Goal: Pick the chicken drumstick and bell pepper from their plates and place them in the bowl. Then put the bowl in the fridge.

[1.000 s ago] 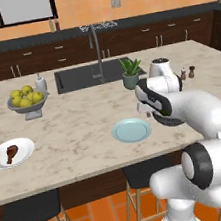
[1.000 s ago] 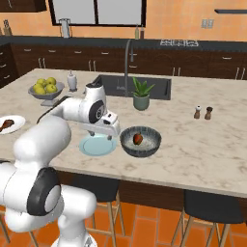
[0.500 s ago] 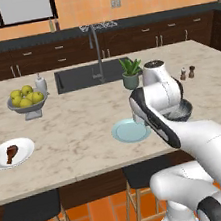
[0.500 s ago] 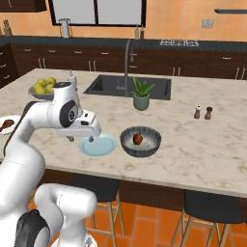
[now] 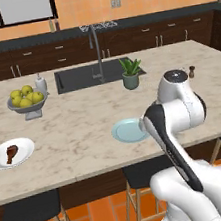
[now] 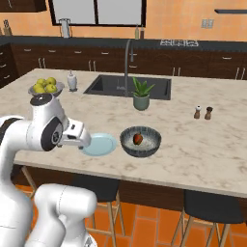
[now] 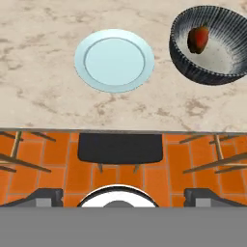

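The small reddish-brown chicken drumstick (image 5: 10,152) lies on the white plate (image 5: 26,154) at the counter's left end. The dark red bell pepper (image 6: 138,139) (image 7: 198,38) rests inside the dark grey bowl (image 6: 153,144) (image 7: 188,65). Beside the bowl sits the pale blue plate (image 6: 99,144) (image 7: 115,59) (image 5: 126,131), bare. My gripper (image 7: 123,197) is open and holds nothing; it hangs over the counter's front edge, short of the blue plate and left of the bowl. The fridge is out of view.
A pedestal bowl of yellow-green fruit (image 5: 26,99) and a soap bottle (image 5: 40,83) stand at the back left. Behind the plates are the sink (image 5: 84,77), a potted plant (image 6: 141,94) and two shakers (image 6: 202,112). A dark stool (image 7: 119,147) stands below the counter edge.
My arm has swung away from the bowl, carrying the gripper left and back toward the counter's front edge. The bell pepper stays in the bowl.
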You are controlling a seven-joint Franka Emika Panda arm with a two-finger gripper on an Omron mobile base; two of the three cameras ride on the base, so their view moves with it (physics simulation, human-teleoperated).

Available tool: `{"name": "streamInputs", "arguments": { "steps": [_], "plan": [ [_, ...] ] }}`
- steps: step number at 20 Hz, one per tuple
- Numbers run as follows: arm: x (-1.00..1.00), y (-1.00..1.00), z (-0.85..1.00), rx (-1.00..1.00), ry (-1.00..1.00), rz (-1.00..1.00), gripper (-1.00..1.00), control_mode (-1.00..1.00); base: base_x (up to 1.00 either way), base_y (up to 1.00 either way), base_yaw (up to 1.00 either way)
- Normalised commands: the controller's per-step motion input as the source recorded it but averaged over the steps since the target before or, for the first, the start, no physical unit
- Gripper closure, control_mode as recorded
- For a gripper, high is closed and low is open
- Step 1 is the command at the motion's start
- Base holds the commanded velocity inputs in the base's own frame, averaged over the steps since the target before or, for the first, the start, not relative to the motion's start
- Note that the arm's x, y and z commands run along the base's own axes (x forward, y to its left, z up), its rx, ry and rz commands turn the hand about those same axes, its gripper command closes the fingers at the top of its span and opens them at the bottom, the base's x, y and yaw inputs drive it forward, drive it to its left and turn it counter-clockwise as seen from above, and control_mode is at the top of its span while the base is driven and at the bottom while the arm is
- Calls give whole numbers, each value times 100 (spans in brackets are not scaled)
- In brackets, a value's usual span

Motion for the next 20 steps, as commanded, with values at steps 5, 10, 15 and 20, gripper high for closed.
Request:
{"name": "streamInputs", "arguments": {
  "steps": [5,10,15,20],
  "plan": [
    [-48,6,20,3,-9,0,-100,100,-18,2,0],
    [0,0,0,0,0,0,-100,100,-63,78,-5],
    [0,0,0,0,0,0,-100,100,-17,100,-14],
    [0,0,0,0,0,0,-100,100,-2,100,-11]
  ]
}}
